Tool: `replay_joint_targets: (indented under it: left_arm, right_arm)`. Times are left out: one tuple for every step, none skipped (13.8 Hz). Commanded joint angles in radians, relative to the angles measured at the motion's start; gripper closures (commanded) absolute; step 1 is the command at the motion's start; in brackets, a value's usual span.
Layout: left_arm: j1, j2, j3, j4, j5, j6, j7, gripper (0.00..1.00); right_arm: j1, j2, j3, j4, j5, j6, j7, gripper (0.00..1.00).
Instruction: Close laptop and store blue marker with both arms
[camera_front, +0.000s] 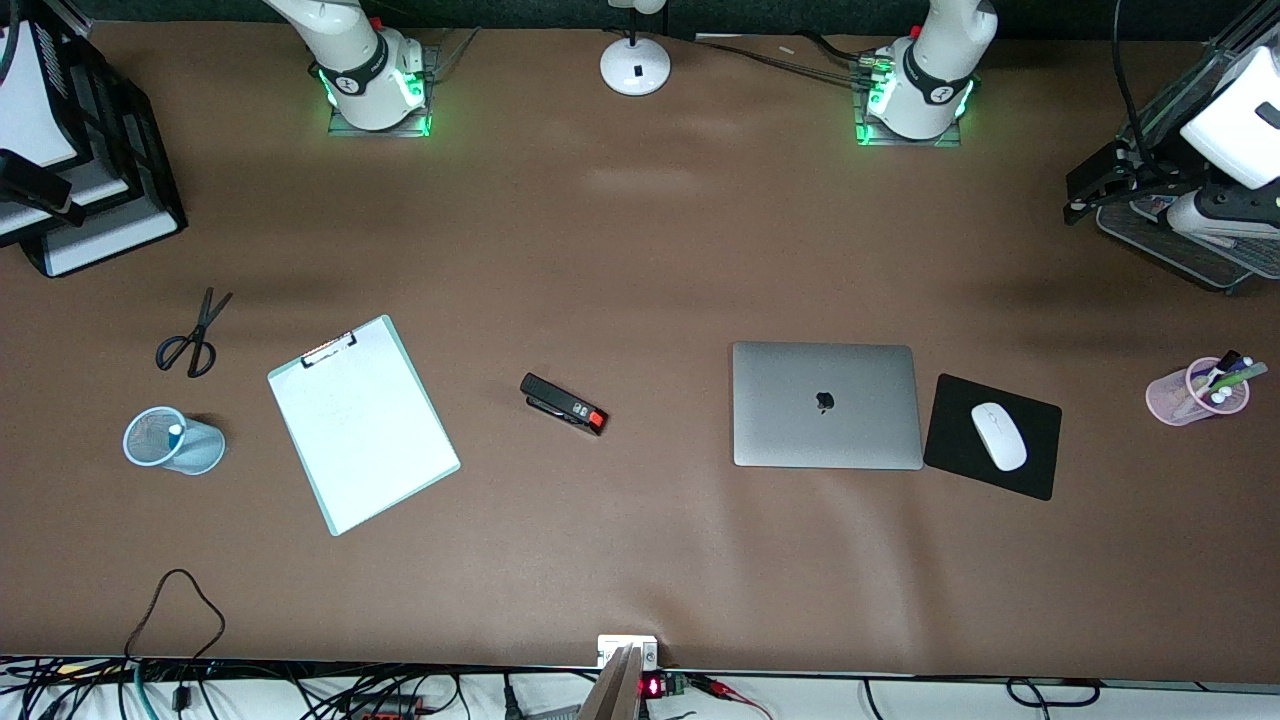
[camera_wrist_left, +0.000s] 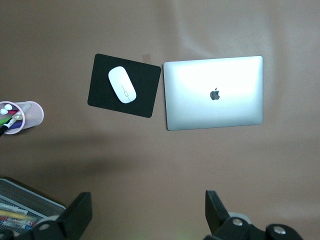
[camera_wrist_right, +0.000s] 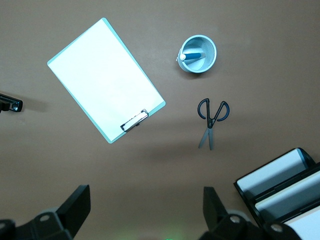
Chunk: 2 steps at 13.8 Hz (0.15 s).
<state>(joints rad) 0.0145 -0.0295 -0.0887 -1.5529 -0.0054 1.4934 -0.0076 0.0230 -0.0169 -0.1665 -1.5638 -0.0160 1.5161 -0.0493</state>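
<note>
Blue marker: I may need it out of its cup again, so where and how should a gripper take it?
Probably by its white cap end, coming straight down. The blue marker leans inside the blue mesh cup, so the cup's wall blocks any side approach and only the upper end is exposed.

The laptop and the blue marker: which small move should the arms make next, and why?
Probably none beyond staying raised. The laptop lies shut, lid up, beside the mousepad, and the blue marker stands in the light blue cup. The left gripper and the right gripper hang open and empty, so the task looks done.
</note>
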Motion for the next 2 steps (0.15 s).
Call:
replay_joint_targets:
  left_arm:
    - [0.004,-0.023,-0.002,-0.026,0.016,0.018,0.017,0.0]
    - [0.004,-0.024,-0.002,-0.026,0.016,0.018,0.017,0.0]
  right_arm:
    - [-0.002,-0.015,-0.001,-0.009,0.01,-0.004,-0.004,0.0]
    - [-0.002,-0.012,0.001,0.002,0.008,-0.005,-0.004,0.0]
